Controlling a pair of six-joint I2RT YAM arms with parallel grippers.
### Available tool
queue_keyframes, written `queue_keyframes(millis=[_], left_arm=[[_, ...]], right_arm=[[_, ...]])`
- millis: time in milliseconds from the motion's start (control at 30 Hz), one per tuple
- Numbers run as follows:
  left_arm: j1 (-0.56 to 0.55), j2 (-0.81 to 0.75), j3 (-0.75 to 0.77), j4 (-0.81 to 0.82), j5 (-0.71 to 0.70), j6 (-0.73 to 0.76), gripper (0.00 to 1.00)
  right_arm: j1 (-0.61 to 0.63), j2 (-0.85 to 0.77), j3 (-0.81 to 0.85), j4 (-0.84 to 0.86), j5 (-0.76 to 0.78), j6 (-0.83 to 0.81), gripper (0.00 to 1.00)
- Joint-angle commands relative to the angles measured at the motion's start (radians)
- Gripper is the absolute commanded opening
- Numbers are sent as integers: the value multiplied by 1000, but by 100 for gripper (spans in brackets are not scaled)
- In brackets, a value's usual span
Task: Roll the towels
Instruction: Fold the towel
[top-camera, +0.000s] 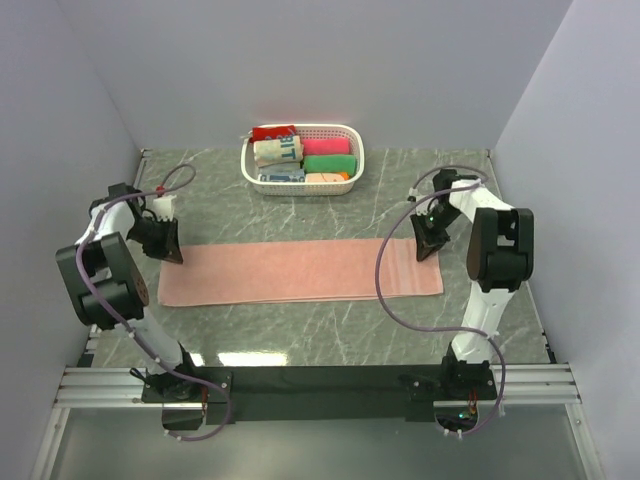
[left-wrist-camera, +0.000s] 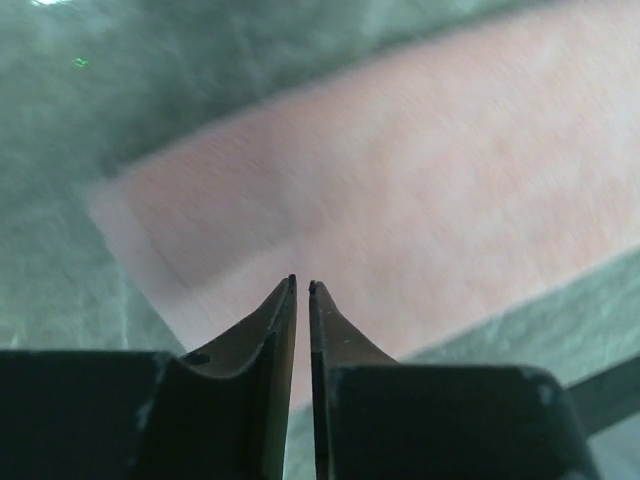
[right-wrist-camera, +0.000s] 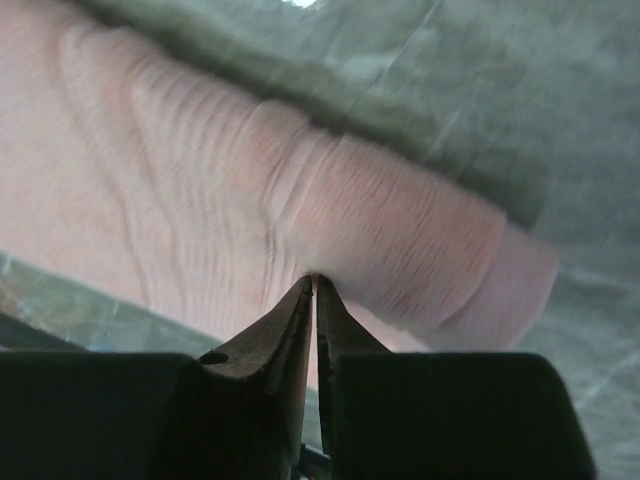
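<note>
My left gripper (top-camera: 166, 243) has its two fingers drawn almost together, with only a thin slit between the tips and nothing in it. It sits over the 9 o'clock end of the towel (top-camera: 300, 272); my left wrist camera is too blurred to show whether the tips touch the cloth. My right gripper (top-camera: 428, 246) is closed tip to tip at the towel's 3 o'clock end, right against the rippled pink surface. I cannot tell whether any cloth is pinched there.

There is one salmon-pink towel, lying flat and lengthwise from 9 to 3 o'clock across the green marbled table (top-camera: 400, 180), between my two arms.

At 12 o'clock from the towel, well apart from it, stands one white basket (top-camera: 355, 150). It holds rolled cloths: one red, one magenta, one green and one cream with blue letters. Two more lie along its near side, too small to make out.
</note>
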Motion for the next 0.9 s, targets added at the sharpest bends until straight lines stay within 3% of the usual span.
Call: queue_keyframes(millis=[0, 167, 367, 500, 667, 867], left_arm=[[35, 62, 16, 152, 36, -127, 15], [56, 137, 38, 187, 15, -176, 11], [69, 65, 76, 98, 142, -106, 11], [68, 24, 108, 95, 219, -136, 11], [62, 53, 110, 152, 214, -212, 8], [56, 90, 67, 221, 165, -241, 7]], right_arm=[[-11, 41, 39, 83, 40, 74, 12], [-22, 81, 38, 92, 95, 69, 5], [-34, -8, 81, -3, -44, 26, 3], [-38, -33, 172, -26, -117, 45, 2], [-38, 53, 234, -32, -77, 75, 0], [-41, 102, 170, 37, 15, 79, 0]])
